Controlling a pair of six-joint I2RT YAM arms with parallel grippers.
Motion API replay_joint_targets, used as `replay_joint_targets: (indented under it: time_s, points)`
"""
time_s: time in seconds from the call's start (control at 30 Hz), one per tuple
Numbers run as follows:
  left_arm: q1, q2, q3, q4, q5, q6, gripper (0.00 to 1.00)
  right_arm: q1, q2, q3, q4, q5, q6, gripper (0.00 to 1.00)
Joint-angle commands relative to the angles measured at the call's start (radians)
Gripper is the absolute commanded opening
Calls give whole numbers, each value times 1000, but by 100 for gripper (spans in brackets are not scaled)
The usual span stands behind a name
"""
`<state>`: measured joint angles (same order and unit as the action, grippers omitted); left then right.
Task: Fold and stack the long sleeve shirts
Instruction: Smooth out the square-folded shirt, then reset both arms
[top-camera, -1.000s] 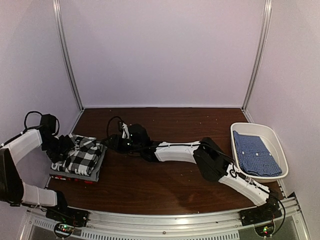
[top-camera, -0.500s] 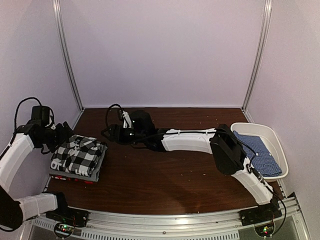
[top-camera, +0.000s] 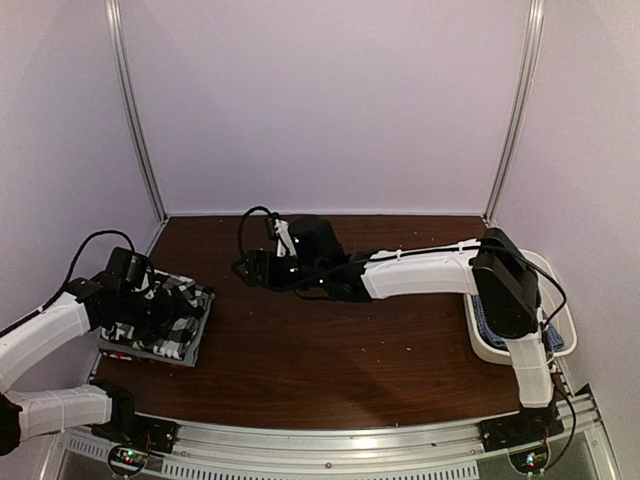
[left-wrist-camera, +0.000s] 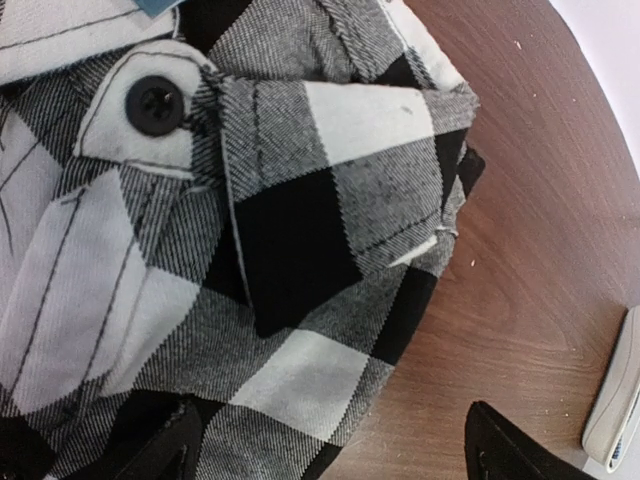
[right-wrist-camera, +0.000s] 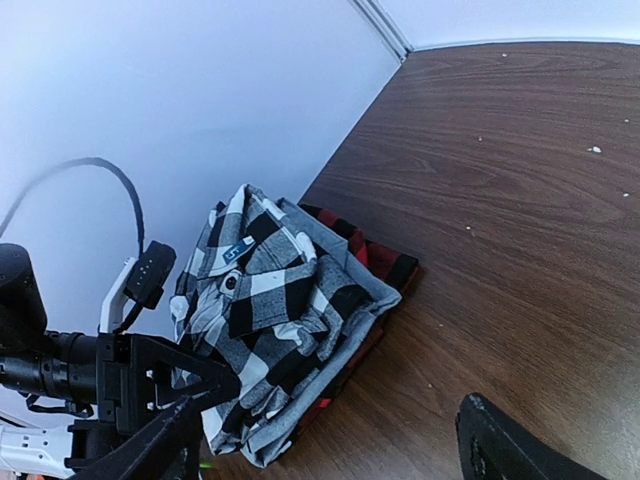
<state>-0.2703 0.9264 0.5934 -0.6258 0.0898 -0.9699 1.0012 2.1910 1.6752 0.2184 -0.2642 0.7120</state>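
Observation:
The long sleeve shirts lie stacked at the table's left. The black-and-white check shirt (top-camera: 175, 318) (right-wrist-camera: 262, 312) is on top, folded but rumpled, over a grey shirt (right-wrist-camera: 372, 297) and a red-black shirt (right-wrist-camera: 388, 262). My left gripper (top-camera: 148, 312) (left-wrist-camera: 335, 455) hovers open just above the check shirt (left-wrist-camera: 290, 230), with nothing between its fingers. My right gripper (top-camera: 252, 268) (right-wrist-camera: 330, 450) is open and empty. It sits right of the stack, apart from it and facing it. A blue fine-checked shirt (top-camera: 484, 322) lies in the tub, mostly hidden by my right arm.
The white oval tub (top-camera: 566, 312) stands at the table's right edge, by the right wall. The stack lies close to the left wall (right-wrist-camera: 150, 120). Bare brown tabletop (top-camera: 340, 350) stretches between stack and tub. My right arm spans the middle of the table.
My left gripper moved from the stack's wall side inward over the check shirt. My right gripper drew back to the right from the stack and its jaws widened.

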Motion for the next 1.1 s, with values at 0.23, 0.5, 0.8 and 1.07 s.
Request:
replay_joint_targets:
  time_s: [0.23,0.5,0.8,1.07]
  points:
    - [-123,75,145,114,16,48,96,-12,-292,-244,-78,172,-97,96]
    - [-375,300,372,257,-68,157,98,-17,-547,-409,-196,328,-132,100]
    - [-484,423,535,386,-75,333,98,-23,-849,-605,-287,515,-112,100]
    - [-514,434,537,475,-74,424,98,-23,-1058,-729,-354,639,-94,100]
